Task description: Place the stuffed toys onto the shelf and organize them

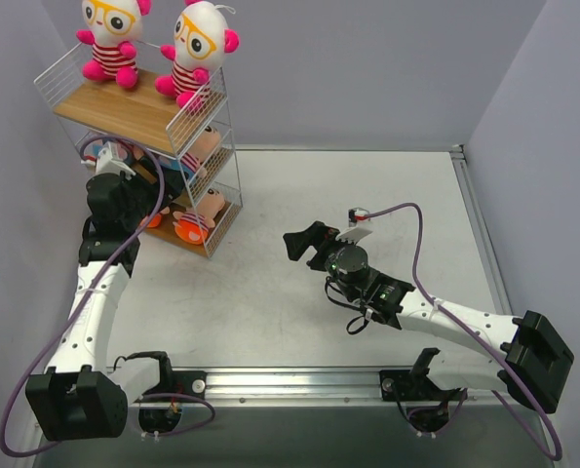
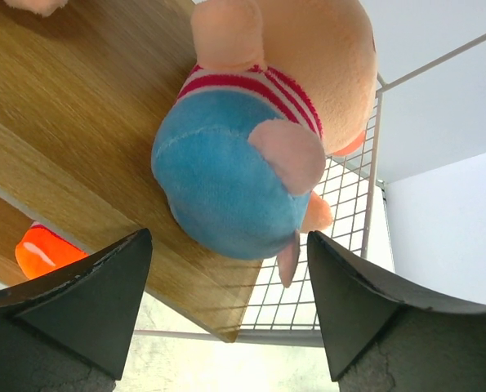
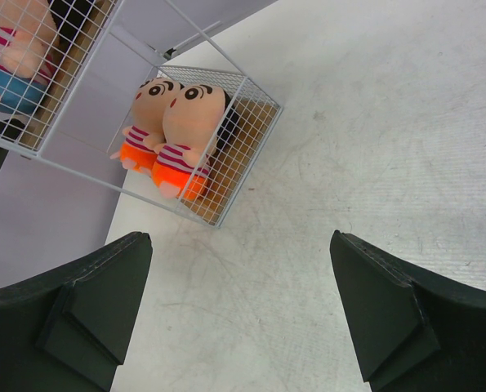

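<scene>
Right gripper point(image 3: 241, 241): over the table point(image 1: 387, 195), well apart from the rack, fingers wide, nothing between them.

Left gripper point(image 2: 228, 241): at the middle tier of the shelf point(image 1: 210, 107), fingers spread either side of the blue-bottomed toy point(image 2: 226, 188), with a gap on both sides. That toy rests on the wooden board point(image 2: 79, 106).

Bottom tier: orange-bottomed pair point(image 3: 189, 122), side by side, touching.

Top tier: left white-headed toy point(image 1: 112, 39) and right white-headed toy point(image 1: 200, 49) seated side by side, yellow glasses, pink feet.

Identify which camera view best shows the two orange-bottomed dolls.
The right wrist view: both orange-bottomed dolls show clearly inside the shelf. Top external shows them partly hidden under its boards; left wrist shows only an orange scrap.
</scene>
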`<state>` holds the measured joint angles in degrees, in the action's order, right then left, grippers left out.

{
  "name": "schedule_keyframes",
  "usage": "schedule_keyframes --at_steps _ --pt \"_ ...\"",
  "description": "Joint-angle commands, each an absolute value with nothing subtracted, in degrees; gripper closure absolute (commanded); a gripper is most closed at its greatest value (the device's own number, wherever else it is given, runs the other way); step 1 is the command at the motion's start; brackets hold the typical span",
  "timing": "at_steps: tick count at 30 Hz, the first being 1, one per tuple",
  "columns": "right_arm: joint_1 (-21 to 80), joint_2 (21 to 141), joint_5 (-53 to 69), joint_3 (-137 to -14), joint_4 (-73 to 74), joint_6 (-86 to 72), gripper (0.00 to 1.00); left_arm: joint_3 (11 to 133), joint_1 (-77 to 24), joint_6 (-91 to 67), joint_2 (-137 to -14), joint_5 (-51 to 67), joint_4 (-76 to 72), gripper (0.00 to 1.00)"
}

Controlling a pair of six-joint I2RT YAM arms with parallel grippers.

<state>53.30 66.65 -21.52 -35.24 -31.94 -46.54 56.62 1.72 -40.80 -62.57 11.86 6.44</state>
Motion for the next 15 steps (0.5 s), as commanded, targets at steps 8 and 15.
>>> schedule_keyframes --at_steps 8,15 --pt "53.61 65.66 -22.85 -37.7 -33.05 -44.91 0.03 58.27 2.02 -39.03 -57.57 9.32 12.91 0.05" --pt "53.61 64.34 -24.87 -38.85 -30.5 -42.28 0.02 58.71 2.11 -35.17 -51.69 2.04 25.46 0.04"
